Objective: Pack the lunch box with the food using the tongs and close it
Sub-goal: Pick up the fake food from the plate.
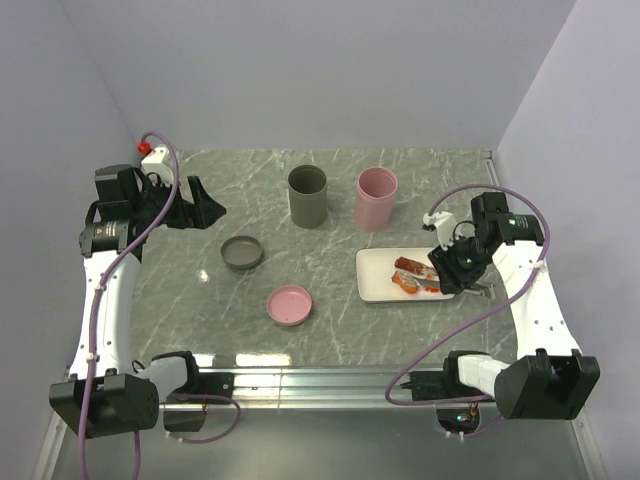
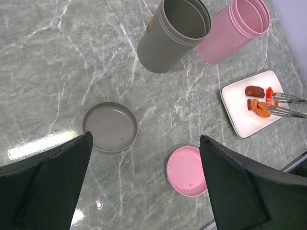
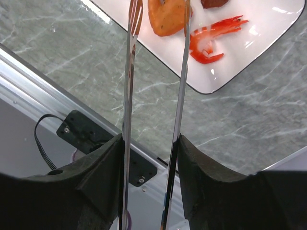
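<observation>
My right gripper (image 3: 149, 143) (image 1: 452, 266) is part open, holding the tongs (image 3: 128, 72), its pads pressing both thin arms. The tongs' tips straddle an orange fried piece (image 3: 165, 17) on the white plate (image 3: 268, 28); the right tip lies against it, the left tip stands just beside it. A red-orange shrimp (image 3: 211, 40) and a dark brown piece (image 3: 216, 3) lie next to it. The lunch box shows as two open round tubs, grey (image 1: 307, 195) and pink (image 1: 376, 198). My left gripper (image 1: 203, 211) (image 2: 146, 139) hangs open and empty, high at the far left.
A grey lid (image 1: 242, 252) (image 2: 110, 127) and a pink lid (image 1: 289, 304) (image 2: 188, 171) lie flat on the marble table in front of the tubs. The white plate (image 1: 375, 275) sits at the right, near the metal rail (image 1: 330, 378) along the table's near edge.
</observation>
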Action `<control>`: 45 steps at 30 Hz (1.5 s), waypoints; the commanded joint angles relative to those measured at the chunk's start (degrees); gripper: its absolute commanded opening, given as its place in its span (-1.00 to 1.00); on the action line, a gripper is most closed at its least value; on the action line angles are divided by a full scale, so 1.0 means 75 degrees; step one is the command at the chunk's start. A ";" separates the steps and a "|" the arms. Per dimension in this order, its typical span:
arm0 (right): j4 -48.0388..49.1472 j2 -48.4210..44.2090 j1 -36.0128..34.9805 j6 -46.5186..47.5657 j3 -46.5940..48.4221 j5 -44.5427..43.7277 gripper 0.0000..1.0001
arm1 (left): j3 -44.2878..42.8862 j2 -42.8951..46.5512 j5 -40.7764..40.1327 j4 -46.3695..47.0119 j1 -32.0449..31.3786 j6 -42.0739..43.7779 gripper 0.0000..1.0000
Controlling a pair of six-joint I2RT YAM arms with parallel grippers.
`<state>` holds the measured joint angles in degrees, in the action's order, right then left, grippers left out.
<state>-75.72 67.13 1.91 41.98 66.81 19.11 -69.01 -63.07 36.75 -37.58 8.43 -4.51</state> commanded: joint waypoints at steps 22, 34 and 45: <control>0.0487 0.0131 -0.0829 -0.0464 -0.0212 0.0030 -0.03 | 0.0049 0.0065 0.0232 0.0194 0.0002 0.0075 0.99; 0.0815 0.0213 -0.1099 -0.0569 -0.0657 -0.0099 -0.13 | 0.0202 0.0089 0.0256 0.0358 0.0002 -0.0090 0.99; 0.0979 0.0166 -0.1157 -0.0675 -0.0611 -0.0158 -0.11 | 0.0225 0.0054 0.0314 0.0370 0.0002 -0.0125 0.99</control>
<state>-69.69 68.99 -6.04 37.71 61.41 18.33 -67.59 -63.22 37.69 -37.08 8.43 -5.21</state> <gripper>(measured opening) 0.443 0.995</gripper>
